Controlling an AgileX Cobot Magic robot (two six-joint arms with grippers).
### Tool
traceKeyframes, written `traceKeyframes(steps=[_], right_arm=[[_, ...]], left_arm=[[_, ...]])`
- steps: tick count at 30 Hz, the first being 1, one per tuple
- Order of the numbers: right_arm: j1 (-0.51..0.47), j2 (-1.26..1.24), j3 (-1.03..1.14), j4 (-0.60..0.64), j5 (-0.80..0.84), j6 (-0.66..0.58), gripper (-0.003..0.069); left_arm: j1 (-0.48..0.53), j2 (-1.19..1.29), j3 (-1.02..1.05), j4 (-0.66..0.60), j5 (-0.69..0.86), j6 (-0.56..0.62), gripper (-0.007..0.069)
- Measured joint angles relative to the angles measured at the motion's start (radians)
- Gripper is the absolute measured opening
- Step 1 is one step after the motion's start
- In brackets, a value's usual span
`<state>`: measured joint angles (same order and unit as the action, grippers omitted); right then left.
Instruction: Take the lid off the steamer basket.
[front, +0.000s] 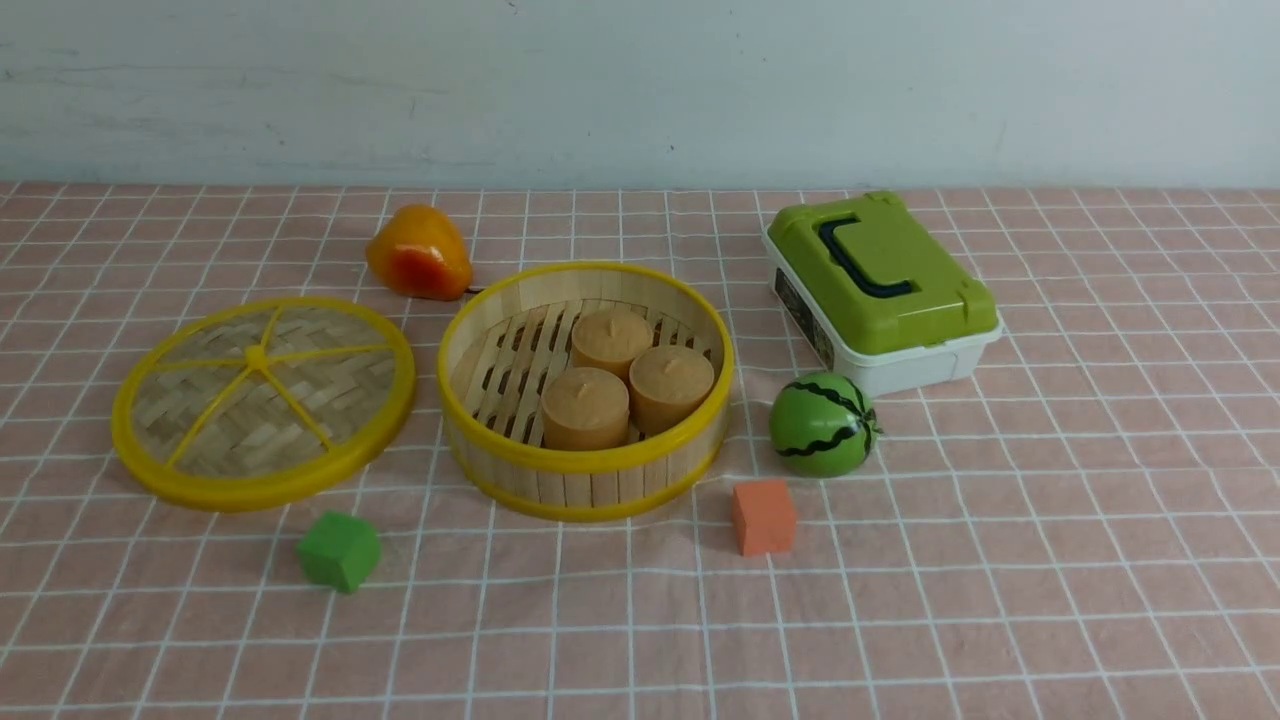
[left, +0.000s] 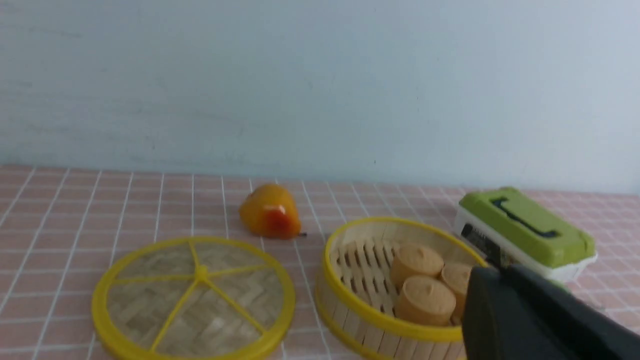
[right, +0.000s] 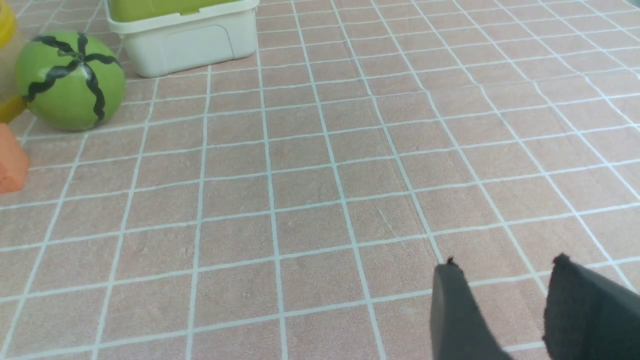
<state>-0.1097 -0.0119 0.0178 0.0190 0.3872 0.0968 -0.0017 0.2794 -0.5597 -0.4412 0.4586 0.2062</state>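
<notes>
So the right claw is spread, empty, above the surface; left claw pressed together, pinching nothing. The label on the white box is too blurry to read.

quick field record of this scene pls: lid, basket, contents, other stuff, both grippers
lid: off the basket, flat on the cloth, to the basket's left, not touching it
steamer basket: upright, uncovered
contents: three tan cylinders on the slatted floor
behind: orange pear
right of basket: watermelon ball, green-topped box
in front: green cube, orange cube
left gripper: shut, nothing seen in it
right gripper: open, empty, over bare cloth
</notes>
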Motion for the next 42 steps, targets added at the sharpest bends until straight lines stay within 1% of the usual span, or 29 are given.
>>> traceKeyframes(steps=[3, 5, 8, 11, 16, 18, 21, 22, 24, 25, 26, 27, 28, 29, 30, 33, 36, 42], right_arm=[[0.000, 0.000, 0.000, 0.000, 0.000, 0.000, 0.0241], [0.000, 0.000, 0.000, 0.000, 0.000, 0.000, 0.0241], [0.000, 0.000, 0.000, 0.000, 0.000, 0.000, 0.0241], [0.000, 0.000, 0.000, 0.000, 0.000, 0.000, 0.0241], [0.000, 0.000, 0.000, 0.000, 0.000, 0.000, 0.0241], [0.000, 0.000, 0.000, 0.000, 0.000, 0.000, 0.0241], [0.000, 0.000, 0.000, 0.000, 0.000, 0.000, 0.0241], [0.000, 0.000, 0.000, 0.000, 0.000, 0.000, 0.0241], [0.000, 0.000, 0.000, 0.000, 0.000, 0.000, 0.0241], [0.000, 0.000, 0.000, 0.000, 0.000, 0.000, 0.0241], [0.000, 0.000, 0.000, 0.000, 0.000, 0.000, 0.0241], [0.000, 0.000, 0.000, 0.000, 0.000, 0.000, 0.0241], [0.000, 0.000, 0.000, 0.000, 0.000, 0.000, 0.0241], [0.000, 0.000, 0.000, 0.000, 0.000, 0.000, 0.0241], [0.000, 0.000, 0.000, 0.000, 0.000, 0.000, 0.0241], [0.000, 0.000, 0.000, 0.000, 0.000, 0.000, 0.0241], [0.000, 0.000, 0.000, 0.000, 0.000, 0.000, 0.0242], [0.000, 0.000, 0.000, 0.000, 0.000, 0.000, 0.0243]], left_arm=[[0.000, -0.052, 0.074, 0.000, 0.001, 0.001, -0.0013], [0.000, -0.093, 0.181, -0.003, 0.007, 0.002, -0.0013], [0.000, -0.103, 0.254, -0.001, 0.011, 0.003, -0.0013], [-0.004, -0.104, 0.334, 0.029, 0.002, 0.004, -0.0013], [-0.066, -0.108, 0.386, 0.052, -0.022, -0.009, -0.0013], [-0.119, -0.145, 0.439, 0.057, -0.132, -0.017, -0.0013], [-0.135, -0.194, 0.517, 0.125, -0.270, -0.042, -0.0013], [-0.135, -0.206, 0.533, 0.164, -0.305, -0.073, -0.0013], [-0.116, -0.249, 0.574, 0.271, -0.347, -0.174, -0.0013], [-0.114, -0.252, 0.576, 0.281, -0.347, -0.186, -0.0013], [-0.096, -0.275, 0.584, 0.334, -0.343, -0.267, -0.0013], [-0.092, -0.280, 0.584, 0.345, -0.338, -0.288, -0.0013], [-0.073, -0.289, 0.584, 0.374, -0.284, -0.349, -0.0013], [-0.071, -0.290, 0.584, 0.375, -0.275, -0.353, -0.0013], [-0.063, -0.290, 0.584, 0.380, -0.215, -0.368, -0.0013], [-0.050, -0.290, 0.591, 0.379, -0.088, -0.363, -0.0013], [-0.049, -0.290, 0.592, 0.379, -0.078, -0.341, -0.0013], [-0.049, -0.290, 0.592, 0.379, -0.078, -0.333, -0.0013]])
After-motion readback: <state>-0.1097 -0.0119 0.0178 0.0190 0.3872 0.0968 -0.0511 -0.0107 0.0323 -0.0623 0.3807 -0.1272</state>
